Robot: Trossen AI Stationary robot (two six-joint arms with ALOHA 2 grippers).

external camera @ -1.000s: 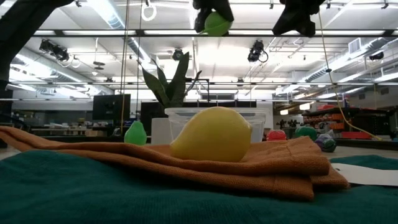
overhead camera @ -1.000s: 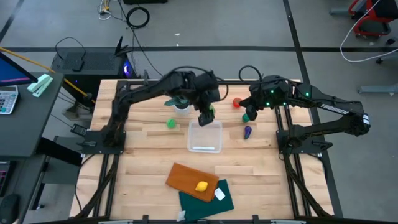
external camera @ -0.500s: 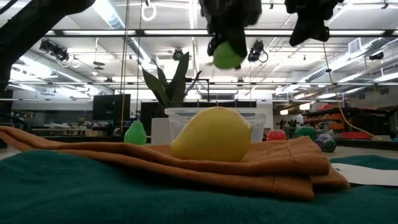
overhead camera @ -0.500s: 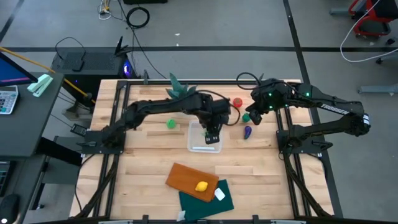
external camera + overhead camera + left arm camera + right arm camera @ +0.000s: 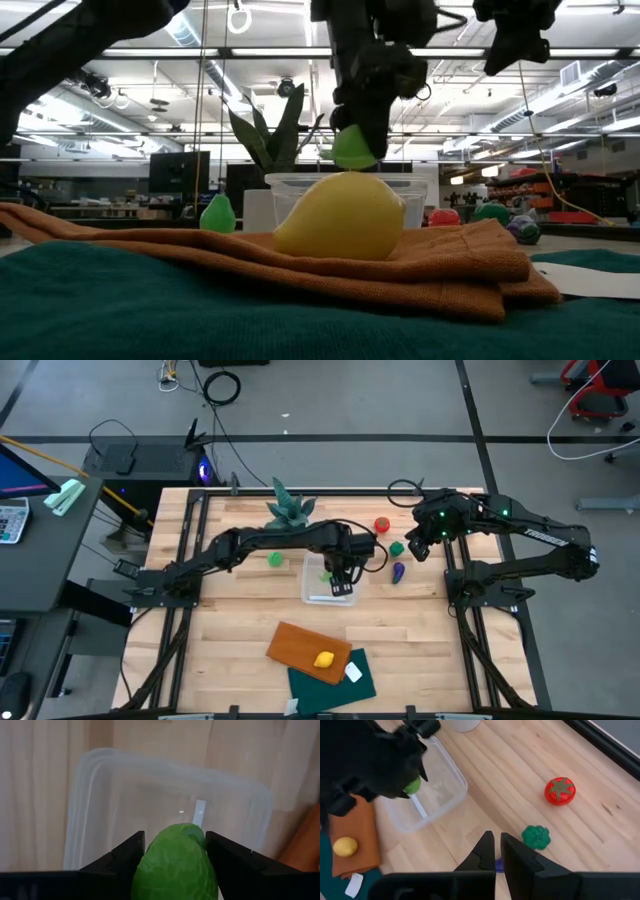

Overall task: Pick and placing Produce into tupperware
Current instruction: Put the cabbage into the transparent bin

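Note:
My left gripper (image 5: 342, 568) (image 5: 175, 842) hangs over the clear tupperware tub (image 5: 318, 592) (image 5: 90, 795) (image 5: 290, 195), shut on a light green produce piece (image 5: 175, 865) (image 5: 352, 148). My right gripper (image 5: 418, 550) (image 5: 497, 852) hovers shut, above the table's right part, over the purple piece (image 5: 398, 571) (image 5: 498, 865). The red tomato (image 5: 381, 525) (image 5: 560, 790), dark green piece (image 5: 397, 547) (image 5: 536, 836) and light green pear (image 5: 275, 559) (image 5: 217, 214) rest on the wood. The yellow lemon (image 5: 324, 659) (image 5: 340, 216) lies on the orange-brown cloth. My left gripper pinches the light green piece by its two sides (image 5: 150, 860) between the fingers (image 5: 127, 855), coming from above and pointing down. The piece is lifted clear and hangs just above the tub's rim in the low view.
A spiky potted plant (image 5: 288, 510) stands at the far side, behind the tub. The orange-brown cloth (image 5: 300, 645) and a teal cloth (image 5: 335, 680) lie near the near edge. Bare wood lies left of the tub and on the right near side.
My left gripper has carried the green piece from beside the plant toward the near edge and down, until it hangs over the tub close to its rim. My right gripper has drifted a little toward the right edge.

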